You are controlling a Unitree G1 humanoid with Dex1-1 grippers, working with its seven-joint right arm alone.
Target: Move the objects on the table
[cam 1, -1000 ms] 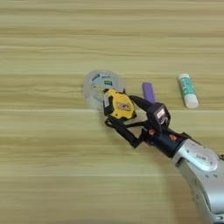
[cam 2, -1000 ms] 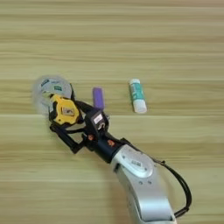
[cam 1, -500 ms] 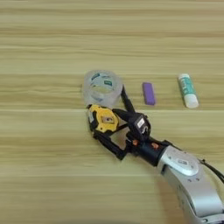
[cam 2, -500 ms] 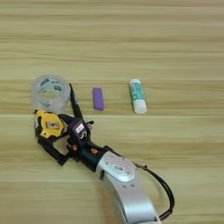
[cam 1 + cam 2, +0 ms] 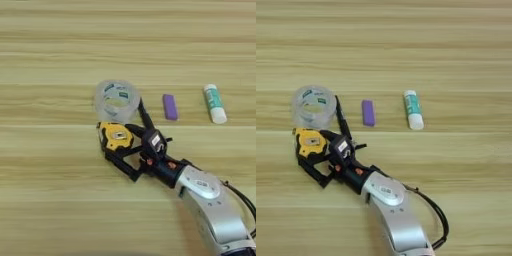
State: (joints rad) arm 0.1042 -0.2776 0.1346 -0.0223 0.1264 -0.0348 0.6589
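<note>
A wide, light wood-grain desk (image 5: 60, 45) fills the view, its streaks running side to side. None of its edges shows, and bare wood stretches above, below and to the left of the items.

Near the centre lies a yellow-and-black tape measure (image 5: 114, 137), flat on the wood. The robot's right tool (image 5: 119, 145) is open around it: one black finger runs along its upper side, the other along its lower side. The silver forearm (image 5: 210, 205) reaches in from the lower right, with a black cable (image 5: 433, 215) looping beside it.

Just above the tape measure, close to touching it, sits a clear tape roll (image 5: 116, 100), lying flat with its hole facing up. To the upper right of the tape measure, apart from it, is a small purple piece (image 5: 170, 106). Further right, well apart, lies a white-and-green glue stick (image 5: 214, 103) on its side.
</note>
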